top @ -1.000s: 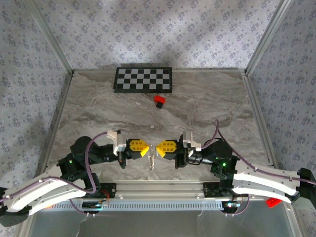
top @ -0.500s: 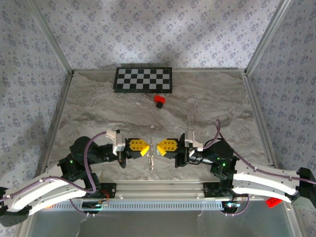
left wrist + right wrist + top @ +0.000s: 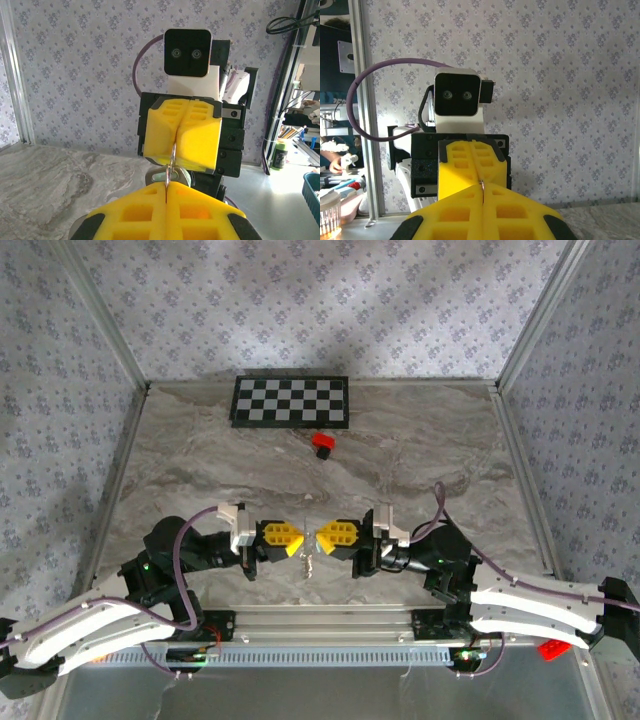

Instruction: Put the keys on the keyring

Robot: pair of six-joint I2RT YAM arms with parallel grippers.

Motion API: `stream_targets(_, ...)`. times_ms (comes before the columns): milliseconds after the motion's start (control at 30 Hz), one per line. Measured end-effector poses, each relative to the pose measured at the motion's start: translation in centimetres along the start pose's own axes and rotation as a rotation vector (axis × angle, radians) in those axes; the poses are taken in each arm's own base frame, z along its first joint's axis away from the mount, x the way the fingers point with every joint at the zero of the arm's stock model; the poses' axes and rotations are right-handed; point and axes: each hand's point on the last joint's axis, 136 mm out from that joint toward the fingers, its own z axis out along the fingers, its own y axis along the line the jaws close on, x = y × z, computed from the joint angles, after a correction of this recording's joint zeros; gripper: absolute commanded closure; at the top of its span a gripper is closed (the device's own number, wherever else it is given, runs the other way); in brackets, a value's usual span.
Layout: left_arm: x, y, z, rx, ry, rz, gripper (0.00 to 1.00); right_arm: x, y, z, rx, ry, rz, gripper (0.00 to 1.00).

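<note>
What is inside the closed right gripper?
A thin silvery metal piece sticks out from the shut right gripper. Its yellow pads cover the rest, so I cannot identify it.

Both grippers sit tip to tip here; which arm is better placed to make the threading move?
Right, marginally, I think: the right gripper, shut, pinches a thin metal piece reaching the seam of the shut left gripper, so it can feed while left steadies.

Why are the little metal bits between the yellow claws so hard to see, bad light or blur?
Top external view: soft, even light; the metal pieces between the left gripper and right gripper are simply tiny. Left wrist view: the metal glints, and the right edge is washed out. Right wrist view: evenly lit wall, darker left edge.
</note>
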Motion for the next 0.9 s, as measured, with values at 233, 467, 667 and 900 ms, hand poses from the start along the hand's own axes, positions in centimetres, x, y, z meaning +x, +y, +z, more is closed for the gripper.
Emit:
stream_targets(233,-0.18,-0.17,0.0,0.009,-0.007,0.003,1.0,-0.26,-0.17,0.0,0.011,-0.011,-0.017,1.0)
stream_targets(467,-0.06,-0.2,-0.01,0.012,-0.005,0.002,1.0,0.0,-0.34,0.12,0.018,-0.005,-0.019,1.0)
stream_targets(667,-0.15,-0.21,0.0,0.012,-0.009,0.004,1.0,0.05,-0.12,0.19,0.011,-0.005,-0.016,1.0)
stream_targets(900,-0.16,-0.21,0.0,0.012,-0.01,0.004,1.0,-0.36,0.12,0.13,0.004,-0.019,-0.018,1.0)
